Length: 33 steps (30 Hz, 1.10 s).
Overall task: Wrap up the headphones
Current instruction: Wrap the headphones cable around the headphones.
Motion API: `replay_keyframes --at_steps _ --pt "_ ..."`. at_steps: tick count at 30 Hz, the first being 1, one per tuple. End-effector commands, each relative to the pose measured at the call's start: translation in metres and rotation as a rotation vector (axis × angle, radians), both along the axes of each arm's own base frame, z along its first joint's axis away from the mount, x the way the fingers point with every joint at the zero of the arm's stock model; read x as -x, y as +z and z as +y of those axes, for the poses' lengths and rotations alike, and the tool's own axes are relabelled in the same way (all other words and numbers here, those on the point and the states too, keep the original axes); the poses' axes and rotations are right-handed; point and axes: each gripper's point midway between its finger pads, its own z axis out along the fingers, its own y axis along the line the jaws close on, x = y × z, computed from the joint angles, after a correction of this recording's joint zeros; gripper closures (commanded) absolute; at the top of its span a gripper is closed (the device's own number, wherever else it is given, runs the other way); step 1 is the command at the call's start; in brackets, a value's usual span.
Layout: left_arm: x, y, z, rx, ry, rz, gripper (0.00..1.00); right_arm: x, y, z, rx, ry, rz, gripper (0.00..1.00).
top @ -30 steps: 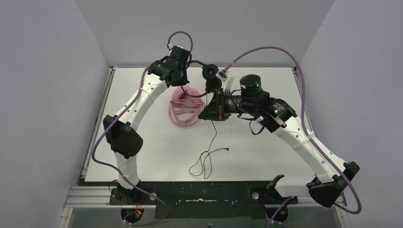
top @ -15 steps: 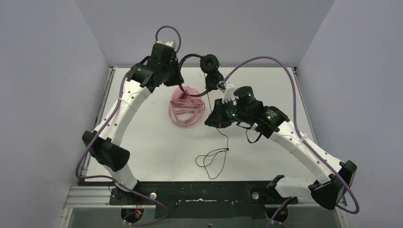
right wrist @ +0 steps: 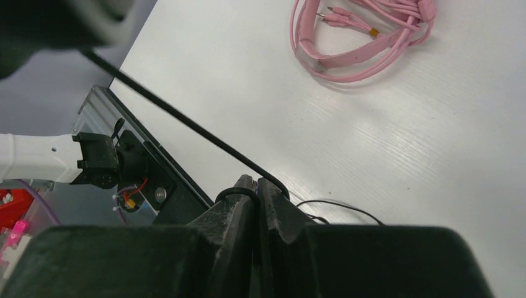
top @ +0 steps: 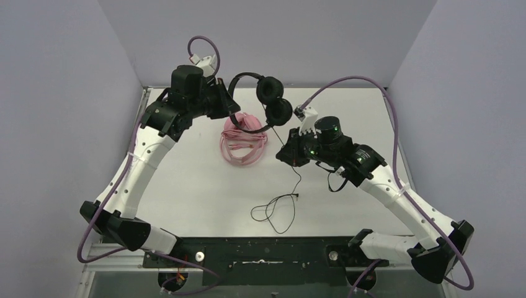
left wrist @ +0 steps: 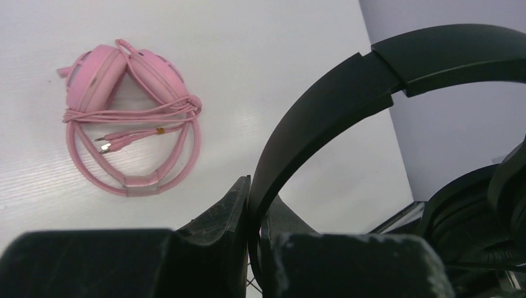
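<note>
My left gripper is shut on the headband of the black headphones and holds them in the air above the back of the table; the band runs up from between its jaws. My right gripper is shut on the thin black cable, which loops over its jaws. The cable's free end lies in loops on the table near the front. The pink headphones lie on the table with their cable wrapped round them, also in the left wrist view and the right wrist view.
The white table is walled by grey panels at the left, back and right. A black rail with the arm bases runs along the near edge.
My left gripper has risen, lifting the black headphones higher. My right gripper has moved a little right with the cable, and the loose cable end has shifted on the table.
</note>
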Motion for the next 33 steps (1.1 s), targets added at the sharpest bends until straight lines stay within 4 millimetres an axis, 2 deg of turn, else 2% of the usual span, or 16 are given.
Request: replay_keyframes --at_steps 1,5,7,9,12,16,25,31,33 --pt "0.019 0.085 -0.019 0.24 -0.139 -0.231 1.0 -0.007 0.008 -0.01 -0.03 -0.035 -0.085 0.94" --pt "0.029 0.083 -0.021 0.281 -0.144 -0.219 1.0 -0.007 0.028 0.002 -0.146 -0.001 -0.149 0.9" --pt "0.028 0.079 -0.013 0.268 -0.083 -0.237 1.0 0.001 0.045 0.015 -0.24 0.054 -0.136 0.92" --pt "0.019 0.071 0.008 0.217 0.072 -0.259 1.0 0.018 0.065 0.034 -0.348 0.153 -0.124 0.96" --pt "0.006 0.064 0.048 0.16 0.326 -0.313 1.0 0.037 0.079 0.044 -0.438 0.214 -0.104 0.99" --pt "0.002 0.06 0.074 0.116 0.508 -0.351 1.0 0.05 0.09 0.052 -0.492 0.229 -0.119 1.0" --pt "0.002 0.058 0.079 0.079 0.604 -0.399 1.0 0.044 0.116 0.091 -0.516 0.301 -0.132 1.0" --pt "0.003 0.058 0.073 0.061 0.606 -0.42 1.0 0.038 0.122 0.114 -0.545 0.34 -0.097 1.0" --pt "0.003 0.057 0.072 0.062 0.602 -0.419 1.0 0.036 0.118 0.119 -0.546 0.343 -0.08 1.0"
